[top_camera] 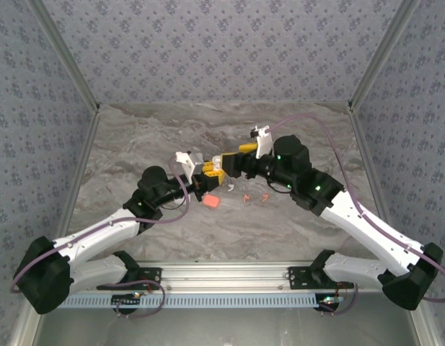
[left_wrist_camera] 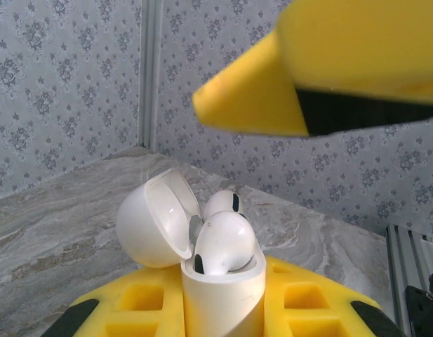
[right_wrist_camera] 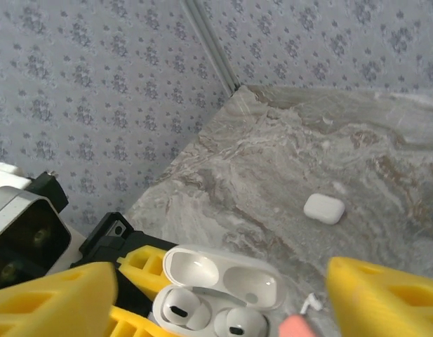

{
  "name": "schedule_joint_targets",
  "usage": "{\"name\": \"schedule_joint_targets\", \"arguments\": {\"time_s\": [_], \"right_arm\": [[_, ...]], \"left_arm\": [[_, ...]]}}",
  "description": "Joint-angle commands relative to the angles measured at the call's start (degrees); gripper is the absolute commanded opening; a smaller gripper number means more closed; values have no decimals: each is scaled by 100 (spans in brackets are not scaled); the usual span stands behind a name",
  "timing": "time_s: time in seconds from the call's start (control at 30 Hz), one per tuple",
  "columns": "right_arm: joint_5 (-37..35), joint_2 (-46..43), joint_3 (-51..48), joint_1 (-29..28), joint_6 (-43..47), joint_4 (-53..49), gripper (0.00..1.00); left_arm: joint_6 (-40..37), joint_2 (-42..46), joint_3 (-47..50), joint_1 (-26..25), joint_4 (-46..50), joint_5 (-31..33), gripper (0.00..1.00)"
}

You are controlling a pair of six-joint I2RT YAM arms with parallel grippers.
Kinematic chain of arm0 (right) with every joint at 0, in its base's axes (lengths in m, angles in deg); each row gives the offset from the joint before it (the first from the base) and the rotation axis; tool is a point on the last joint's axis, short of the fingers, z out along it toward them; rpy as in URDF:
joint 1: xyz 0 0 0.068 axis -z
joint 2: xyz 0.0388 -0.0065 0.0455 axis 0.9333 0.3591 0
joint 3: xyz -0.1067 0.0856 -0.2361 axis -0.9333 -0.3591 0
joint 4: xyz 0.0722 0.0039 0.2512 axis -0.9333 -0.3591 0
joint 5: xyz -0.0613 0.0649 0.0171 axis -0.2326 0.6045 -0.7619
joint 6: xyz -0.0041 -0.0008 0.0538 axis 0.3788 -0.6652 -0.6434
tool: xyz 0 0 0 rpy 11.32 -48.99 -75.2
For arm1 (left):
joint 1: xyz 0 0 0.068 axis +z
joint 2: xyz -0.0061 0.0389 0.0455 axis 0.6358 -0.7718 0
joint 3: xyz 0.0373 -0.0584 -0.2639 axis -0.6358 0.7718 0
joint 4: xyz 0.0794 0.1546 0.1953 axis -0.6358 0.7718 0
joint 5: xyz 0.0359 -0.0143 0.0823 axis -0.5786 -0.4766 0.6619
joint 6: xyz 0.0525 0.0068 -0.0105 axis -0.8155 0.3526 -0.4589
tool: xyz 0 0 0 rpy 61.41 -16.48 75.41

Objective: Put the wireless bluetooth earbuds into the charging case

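Note:
My left gripper (left_wrist_camera: 223,305) is shut on an open white charging case (left_wrist_camera: 223,295), its yellow fingers (left_wrist_camera: 132,309) on either side of the body. Two white earbuds (left_wrist_camera: 225,242) sit in the case's wells, heads up, with the lid (left_wrist_camera: 156,217) swung back. The same case (right_wrist_camera: 223,298) lies just below my right gripper (right_wrist_camera: 222,281), which is open with nothing held. One of its yellow fingers (left_wrist_camera: 307,77) hangs above the case. In the top view both grippers (top_camera: 202,175) (top_camera: 223,164) meet at mid-table.
A coral case (top_camera: 211,202) lies just in front of the grippers, with two coral earbuds (top_camera: 245,198) to its right. A loose white earbud (right_wrist_camera: 311,303) lies on the marble beside it. A closed white case (right_wrist_camera: 323,208) sits farther off. Patterned walls enclose the table.

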Motion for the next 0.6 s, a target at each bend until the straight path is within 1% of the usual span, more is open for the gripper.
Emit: {"name": "schedule_joint_targets", "arguments": {"time_s": [0.0,0.03,0.1,0.2,0.37,0.57], "right_arm": [[871,-120,217,398,142,-309,96],[1206,-110,211,558,123,-306,100],[1929,-34,186,861,44,-305,100],[2503,137,173,996,96,-357,100],[3063,473,215,891,66,-197,100],[3329,650,389,732,172,-124,100]], "left_arm": [[37,54,-87,-50,-386,-128,0],[33,56,-86,-52,-410,-165,0],[31,65,-92,-50,-438,-258,0],[14,66,-130,-52,-414,-326,0],[16,26,-166,-52,-403,-367,0],[13,17,-176,-52,-324,-349,0]]}}
